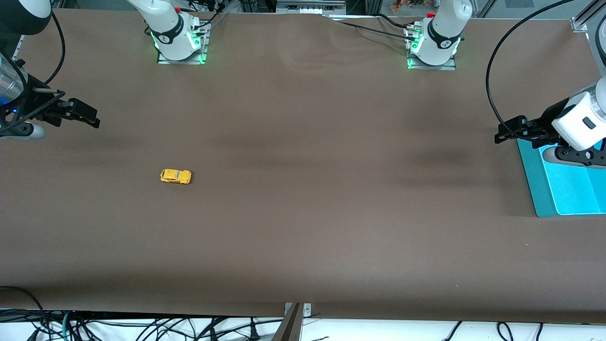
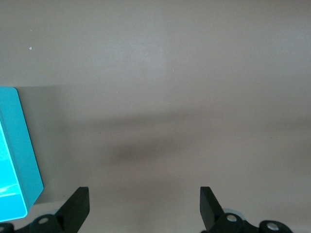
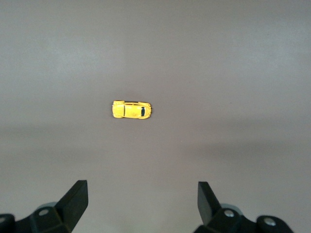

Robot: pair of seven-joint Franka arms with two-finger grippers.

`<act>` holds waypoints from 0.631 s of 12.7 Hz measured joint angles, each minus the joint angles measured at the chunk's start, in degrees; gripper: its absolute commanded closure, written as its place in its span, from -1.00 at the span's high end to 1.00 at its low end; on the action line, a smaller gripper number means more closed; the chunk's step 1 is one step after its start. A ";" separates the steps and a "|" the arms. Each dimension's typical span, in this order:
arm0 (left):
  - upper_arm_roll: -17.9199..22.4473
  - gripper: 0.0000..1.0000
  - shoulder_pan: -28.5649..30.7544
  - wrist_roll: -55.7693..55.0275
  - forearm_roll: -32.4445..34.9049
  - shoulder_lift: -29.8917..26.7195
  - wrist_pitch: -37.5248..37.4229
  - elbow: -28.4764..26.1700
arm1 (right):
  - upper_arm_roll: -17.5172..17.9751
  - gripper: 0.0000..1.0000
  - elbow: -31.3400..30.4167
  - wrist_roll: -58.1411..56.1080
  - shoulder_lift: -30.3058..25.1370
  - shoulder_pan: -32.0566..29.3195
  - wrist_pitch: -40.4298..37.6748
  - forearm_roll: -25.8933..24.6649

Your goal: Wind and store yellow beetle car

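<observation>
The yellow beetle car (image 1: 175, 176) stands on its wheels on the brown table, toward the right arm's end. It also shows in the right wrist view (image 3: 131, 109), well apart from the fingers. My right gripper (image 1: 87, 117) is open and empty, up in the air at the right arm's end of the table. In its own view the gripper (image 3: 141, 194) has its jaws wide apart over bare table. My left gripper (image 1: 509, 131) is open and empty above the edge of a turquoise bin (image 1: 568, 184). Its own view shows the gripper (image 2: 144, 196) over bare table.
The turquoise bin stands at the left arm's end of the table; its corner shows in the left wrist view (image 2: 22, 160). The two arm bases (image 1: 179, 35) (image 1: 433, 42) stand along the table's edge farthest from the front camera. Cables hang below the near edge.
</observation>
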 measured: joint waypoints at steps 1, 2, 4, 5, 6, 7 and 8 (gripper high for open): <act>0.00 1.00 0.00 0.00 0.00 0.00 0.00 0.00 | 0.00 1.00 0.00 0.00 0.00 -0.07 -0.07 0.01; 0.00 1.00 0.00 0.00 0.00 0.00 0.00 0.00 | 0.00 1.00 -0.02 0.00 0.01 -0.07 -0.16 0.01; 0.00 1.00 0.00 0.00 0.00 0.00 0.00 0.00 | 0.00 1.00 -0.05 0.00 0.24 -0.07 -0.20 0.01; 0.00 1.00 0.00 0.00 0.00 0.00 0.00 0.00 | 0.00 1.00 -0.05 0.00 0.43 -0.07 -0.20 0.01; 0.00 1.00 0.00 0.00 0.00 0.00 0.00 0.00 | 0.00 1.00 -0.05 0.02 0.56 -0.07 -0.20 0.01; 0.00 1.00 0.00 0.00 0.00 0.00 0.00 0.00 | 0.00 1.00 -0.05 0.03 0.60 -0.07 -0.20 0.02; 0.00 1.00 0.00 0.00 0.00 0.00 0.00 0.00 | 0.00 1.00 -0.05 0.03 0.60 -0.07 -0.25 0.02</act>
